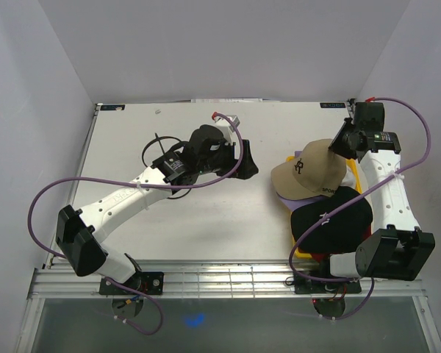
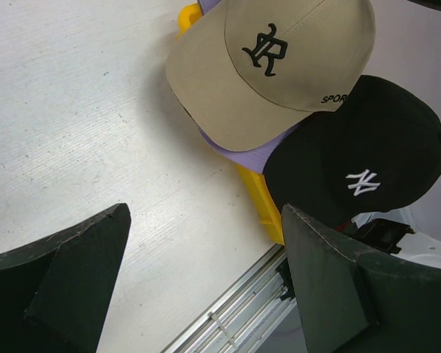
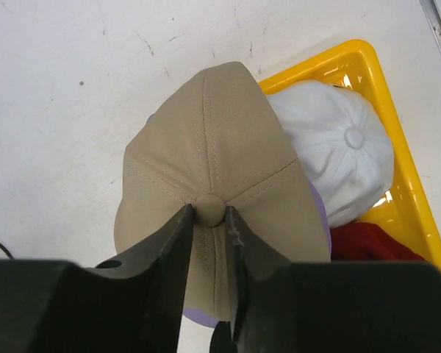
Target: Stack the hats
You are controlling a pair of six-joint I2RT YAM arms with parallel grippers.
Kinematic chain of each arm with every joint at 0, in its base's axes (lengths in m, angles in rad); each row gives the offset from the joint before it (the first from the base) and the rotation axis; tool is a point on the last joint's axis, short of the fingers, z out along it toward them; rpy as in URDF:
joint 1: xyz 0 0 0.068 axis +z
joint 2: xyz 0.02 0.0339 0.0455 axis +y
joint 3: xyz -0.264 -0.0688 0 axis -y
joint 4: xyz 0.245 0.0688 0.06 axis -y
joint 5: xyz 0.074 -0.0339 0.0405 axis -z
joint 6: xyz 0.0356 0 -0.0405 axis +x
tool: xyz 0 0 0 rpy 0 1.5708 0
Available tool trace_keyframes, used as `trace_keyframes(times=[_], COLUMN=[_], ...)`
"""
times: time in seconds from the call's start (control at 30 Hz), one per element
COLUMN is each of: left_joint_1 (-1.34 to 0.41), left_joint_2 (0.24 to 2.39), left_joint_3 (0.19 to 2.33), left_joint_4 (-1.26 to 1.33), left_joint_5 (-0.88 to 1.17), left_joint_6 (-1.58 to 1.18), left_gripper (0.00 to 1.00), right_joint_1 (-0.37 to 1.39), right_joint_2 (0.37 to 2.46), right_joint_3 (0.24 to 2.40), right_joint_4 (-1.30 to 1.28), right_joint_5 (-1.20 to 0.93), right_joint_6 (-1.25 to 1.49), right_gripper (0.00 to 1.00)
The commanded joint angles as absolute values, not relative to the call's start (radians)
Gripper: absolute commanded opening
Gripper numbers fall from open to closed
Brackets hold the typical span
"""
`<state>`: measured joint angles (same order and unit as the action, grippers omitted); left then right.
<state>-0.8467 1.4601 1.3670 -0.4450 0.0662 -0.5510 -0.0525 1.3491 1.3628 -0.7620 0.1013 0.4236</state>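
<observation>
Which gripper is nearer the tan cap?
Right. The right gripper's fingers close around the tan cap's crown button; the left gripper hangs open above the table, well apart from it.

One camera sits high above and behind me. It looks down on the whole table (image 1: 206,220), with my arm bases (image 1: 125,283) at the bottom of the frame. My left wrist camera looks across from farther off. My right wrist camera looks straight down, very close. All three see the tan hat (image 1: 309,173).
</observation>
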Motion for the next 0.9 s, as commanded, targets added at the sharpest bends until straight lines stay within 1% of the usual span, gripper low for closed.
trace_keyframes(times=[0.0,0.1,0.13,0.2,0.37,0.63,0.67,0.7,0.87], left_joint_1=[-0.848,-0.848,-0.848,-0.848,-0.850,-0.848,-0.848,-0.848,-0.848], left_joint_2=[1.397,1.399,1.396,1.396,1.390,1.388,1.390,1.390,1.379], left_joint_3=[1.351,1.347,1.347,1.344,1.347,1.433,1.445,1.469,1.551], left_joint_4=[-0.454,-0.453,-0.453,-0.454,-0.459,-0.546,-0.555,-0.566,-0.626], left_joint_5=[0.051,0.051,0.051,0.051,0.046,0.015,-0.020,-0.034,-0.089], left_joint_6=[-0.557,-0.558,-0.558,-0.560,-0.560,-0.560,-0.560,-0.560,-0.563], left_gripper=[0.94,0.94,0.94,0.94,0.94,0.93,0.93,0.93,0.92], right_joint_1=[-0.058,-0.058,-0.058,-0.058,-0.058,-0.058,-0.058,-0.058,-0.057], right_joint_2=[1.350,1.350,1.350,1.351,1.341,1.316,1.315,1.316,1.322], right_joint_3=[1.359,1.362,1.364,1.376,1.426,1.637,1.658,1.707,1.813], right_joint_4=[-0.727,-0.724,-0.726,-0.727,-0.750,-0.816,-0.824,-0.836,-0.830], right_joint_5=[0.101,0.095,0.092,0.087,0.074,0.022,0.011,-0.023,-0.170], right_joint_6=[0.414,0.414,0.413,0.411,0.408,0.385,0.384,0.379,0.371], right_gripper=[0.24,0.16,0.11,0.08,0.08,0.08,0.08,0.08,0.08])
